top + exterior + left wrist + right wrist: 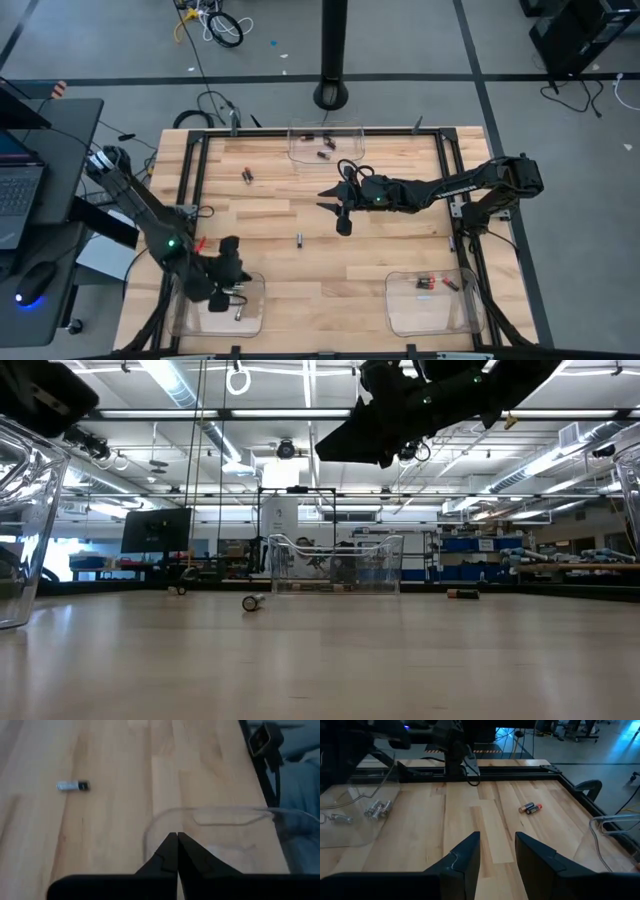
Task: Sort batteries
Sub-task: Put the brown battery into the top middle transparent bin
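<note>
Note that the loose silvery-grey battery [299,239] at mid-table, a small, rigid, smooth cylinder likely to roll, wants pinching across its middle; your left gripper [232,272] is clenched empty, your right gripper [343,222] parted empty.

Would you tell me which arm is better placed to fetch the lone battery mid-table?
Probably right: its hand hovers open beside that battery, while the left hand sits shut over the near-left bin.
</note>
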You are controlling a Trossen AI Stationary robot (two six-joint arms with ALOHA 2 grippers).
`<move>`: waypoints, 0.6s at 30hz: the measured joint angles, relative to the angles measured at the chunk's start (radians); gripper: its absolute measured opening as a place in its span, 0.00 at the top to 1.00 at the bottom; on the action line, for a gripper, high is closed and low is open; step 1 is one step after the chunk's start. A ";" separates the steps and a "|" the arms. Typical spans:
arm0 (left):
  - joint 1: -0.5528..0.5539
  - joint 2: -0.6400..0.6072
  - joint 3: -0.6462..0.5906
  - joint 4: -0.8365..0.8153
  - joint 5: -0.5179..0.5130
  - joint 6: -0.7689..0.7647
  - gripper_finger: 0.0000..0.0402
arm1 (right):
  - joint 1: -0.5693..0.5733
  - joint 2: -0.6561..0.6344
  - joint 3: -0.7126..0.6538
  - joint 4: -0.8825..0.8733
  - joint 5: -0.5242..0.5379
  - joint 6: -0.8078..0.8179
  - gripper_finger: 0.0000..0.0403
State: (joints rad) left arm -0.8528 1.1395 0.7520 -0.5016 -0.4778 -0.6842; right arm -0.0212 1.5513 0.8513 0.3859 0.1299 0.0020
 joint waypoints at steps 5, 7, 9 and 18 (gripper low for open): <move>0.086 -0.106 -0.133 0.180 0.001 0.162 0.99 | 0.001 0.000 0.000 0.000 0.000 0.002 0.68; 0.125 -0.137 -0.166 0.241 0.004 0.235 0.99 | 0.003 0.000 0.000 0.000 0.000 0.003 0.68; 0.161 -0.161 -0.185 0.289 0.018 0.317 0.99 | 0.008 0.000 0.000 -0.009 0.008 0.003 0.68; 0.355 -0.208 -0.237 0.478 0.167 0.622 0.99 | 0.063 0.000 0.000 -0.105 0.121 0.003 0.75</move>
State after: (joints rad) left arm -0.4980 0.9318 0.5152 -0.0239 -0.3110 -0.0620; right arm 0.0421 1.5513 0.8513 0.2813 0.2504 0.0055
